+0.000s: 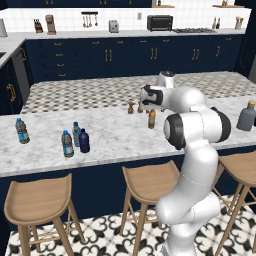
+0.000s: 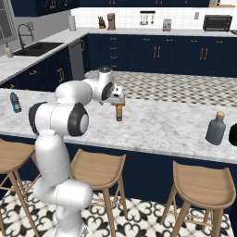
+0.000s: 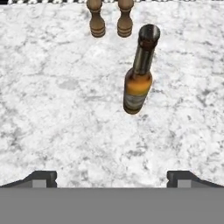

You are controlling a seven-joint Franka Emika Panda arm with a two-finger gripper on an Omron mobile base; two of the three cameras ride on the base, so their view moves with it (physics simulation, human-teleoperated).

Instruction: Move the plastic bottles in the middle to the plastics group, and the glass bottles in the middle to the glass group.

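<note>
The slim amber glass bottle stands upright on the marble counter, ahead of my open gripper, whose fingertips hold nothing. From the base, the gripper hovers just above this bottle. To the left stand the pale teal bottle and the navy bottle, side by side. A clear water bottle stands next to them, and another farther left. The broad grey-blue glass bottle stands at the counter's far right.
Two short brown shakers stand just behind the amber bottle, near the counter's back edge. Wooden stools line the counter's front. A dark object sits beside the grey-blue bottle.
</note>
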